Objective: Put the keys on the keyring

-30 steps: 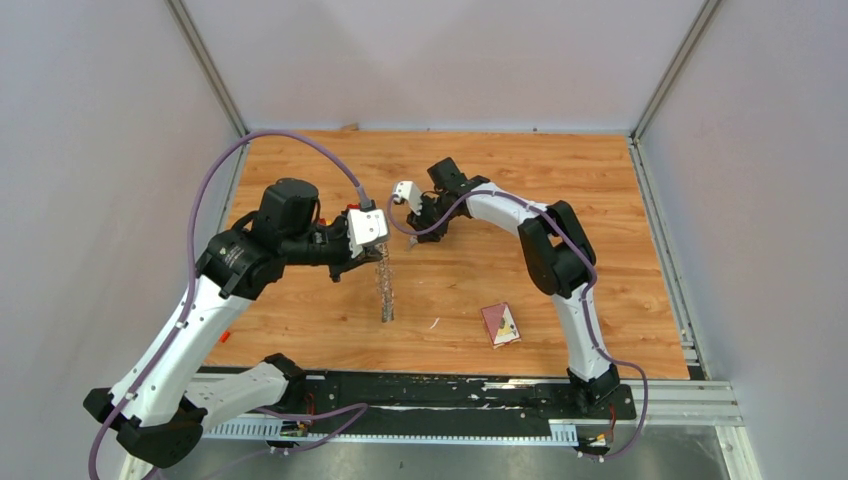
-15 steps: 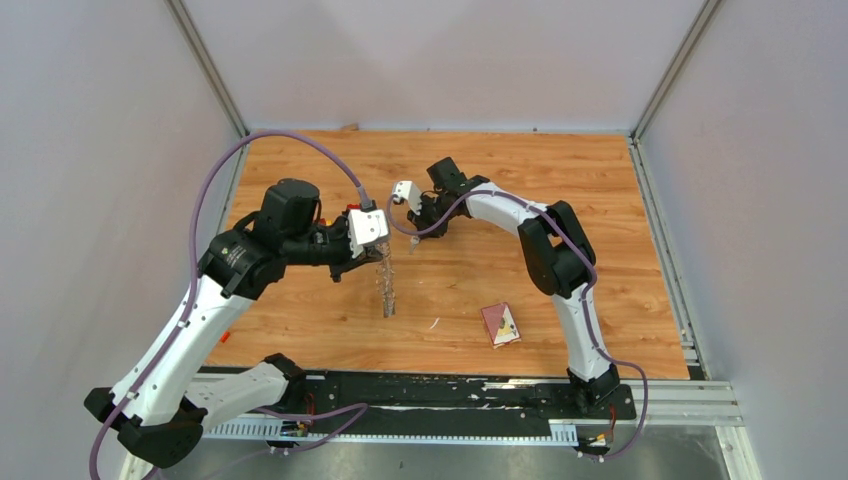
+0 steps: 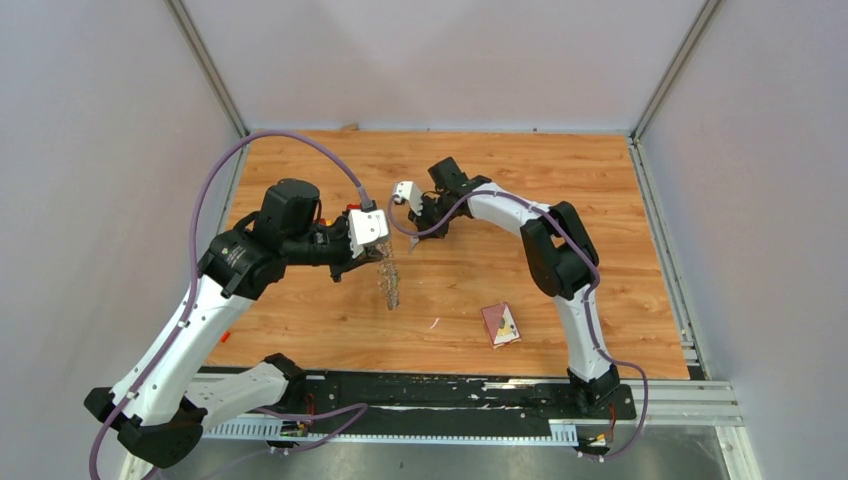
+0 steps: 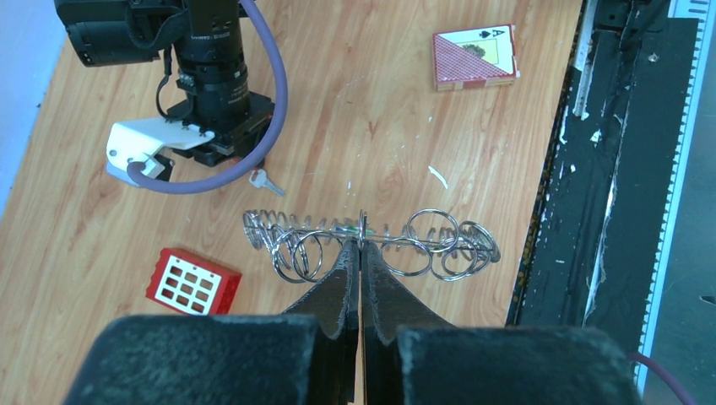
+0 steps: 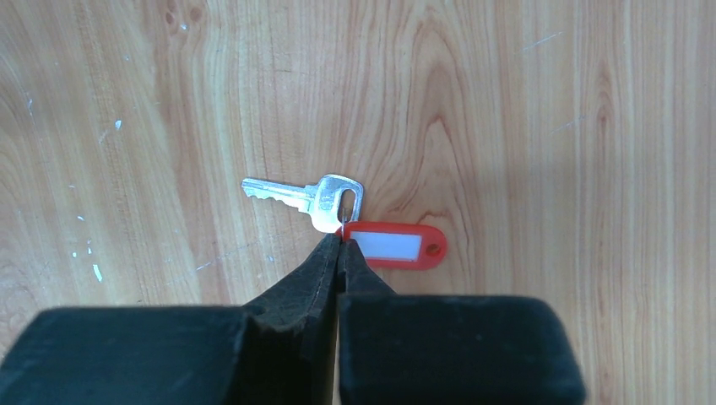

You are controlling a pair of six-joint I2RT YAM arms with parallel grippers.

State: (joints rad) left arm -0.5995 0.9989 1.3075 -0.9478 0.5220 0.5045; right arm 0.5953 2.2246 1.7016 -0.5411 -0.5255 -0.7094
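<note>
My left gripper (image 4: 360, 240) is shut on the keyring (image 4: 431, 245), a wide wire ring seen edge-on and hung with several small silvery loops. In the top view the keyring (image 3: 388, 280) dangles below the left gripper (image 3: 378, 255) over the mid table. One of the keys (image 5: 304, 196), silvery with a red tag (image 5: 388, 245), lies flat on the wood. My right gripper (image 5: 340, 236) is shut with its tips pinched where the key's small ring meets the tag. The left wrist view shows the same key (image 4: 263, 179) under the right gripper (image 3: 415, 237).
A red block with white squares (image 4: 192, 281) lies on the table left of the keyring. A pack of playing cards (image 3: 500, 325) sits near the front edge. The black base rail (image 4: 616, 169) runs along the near side.
The right jaws have closed at the key's small ring. The keyring has swung slightly.
</note>
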